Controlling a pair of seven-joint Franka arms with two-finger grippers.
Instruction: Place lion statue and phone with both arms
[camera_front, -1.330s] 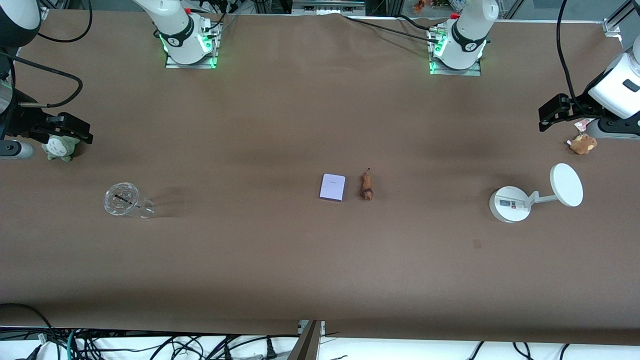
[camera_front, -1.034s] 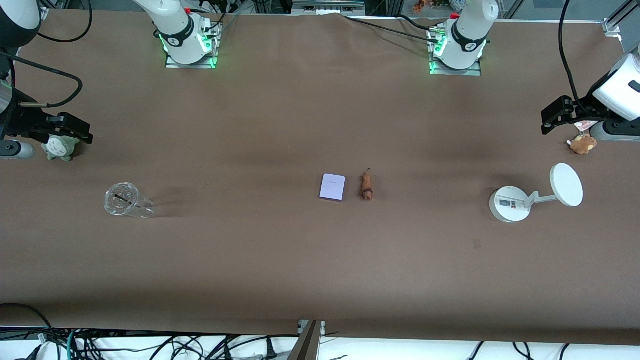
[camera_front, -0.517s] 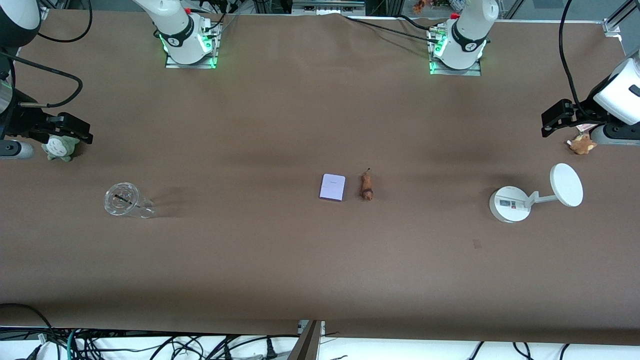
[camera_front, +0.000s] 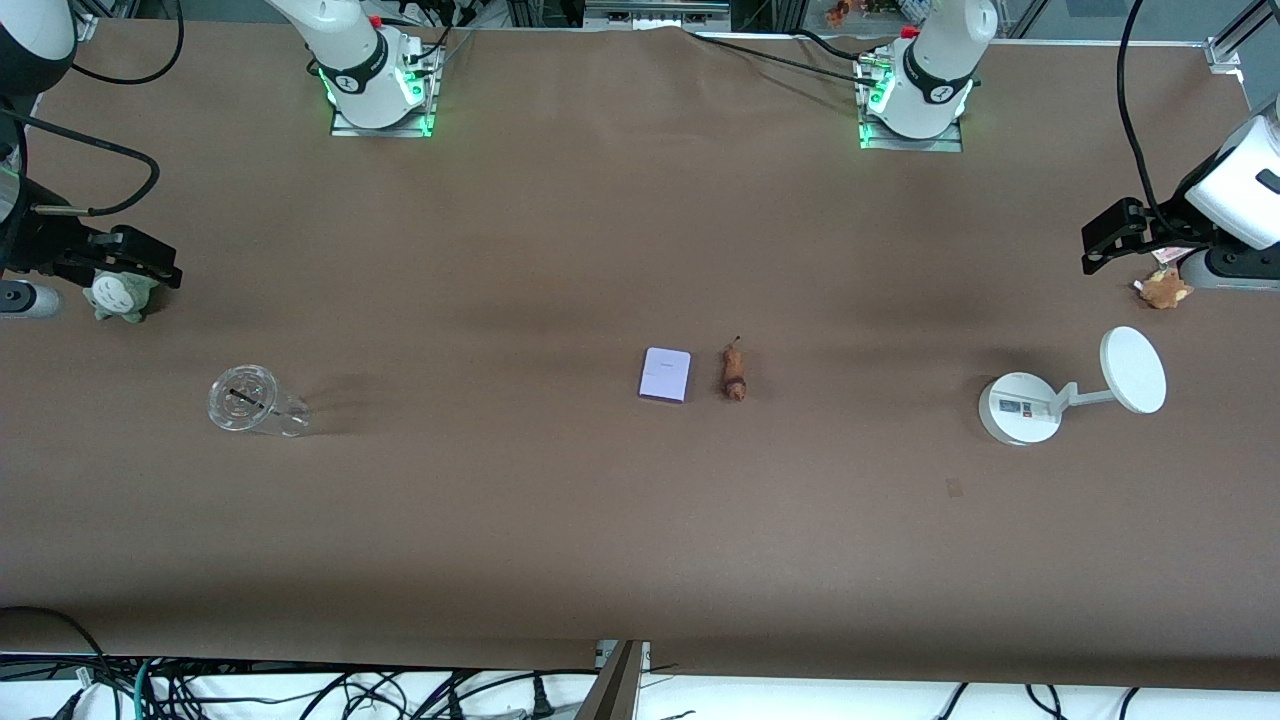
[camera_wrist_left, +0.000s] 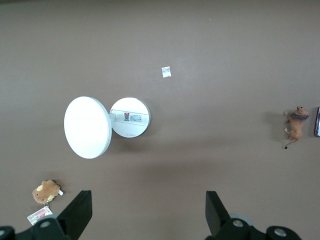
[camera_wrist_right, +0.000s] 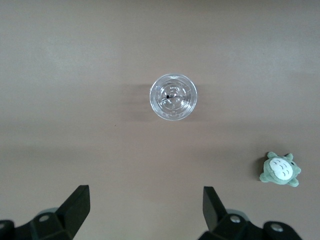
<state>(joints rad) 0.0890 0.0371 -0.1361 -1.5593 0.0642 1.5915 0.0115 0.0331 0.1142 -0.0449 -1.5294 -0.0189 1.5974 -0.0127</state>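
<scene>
The phone (camera_front: 665, 374), a pale lavender slab, lies flat at the middle of the table. The lion statue (camera_front: 735, 372), small and reddish-brown, lies beside it toward the left arm's end. In the left wrist view the lion statue (camera_wrist_left: 296, 122) shows at the frame's edge, with a sliver of the phone (camera_wrist_left: 317, 121). My left gripper (camera_front: 1110, 238) hangs open and empty over the left arm's end of the table, its fingertips apart in the wrist view (camera_wrist_left: 148, 210). My right gripper (camera_front: 125, 260) hangs open and empty over the right arm's end (camera_wrist_right: 145, 207).
A white round-based stand with a disc (camera_front: 1022, 407) stands toward the left arm's end, and a tan plush toy (camera_front: 1163, 290) lies near it. A clear cup (camera_front: 245, 400) and a grey-green plush toy (camera_front: 118, 296) are toward the right arm's end.
The left arm has drifted slightly toward its end of the table, and the right arm has barely shifted. The phone and the lion statue have not moved.
</scene>
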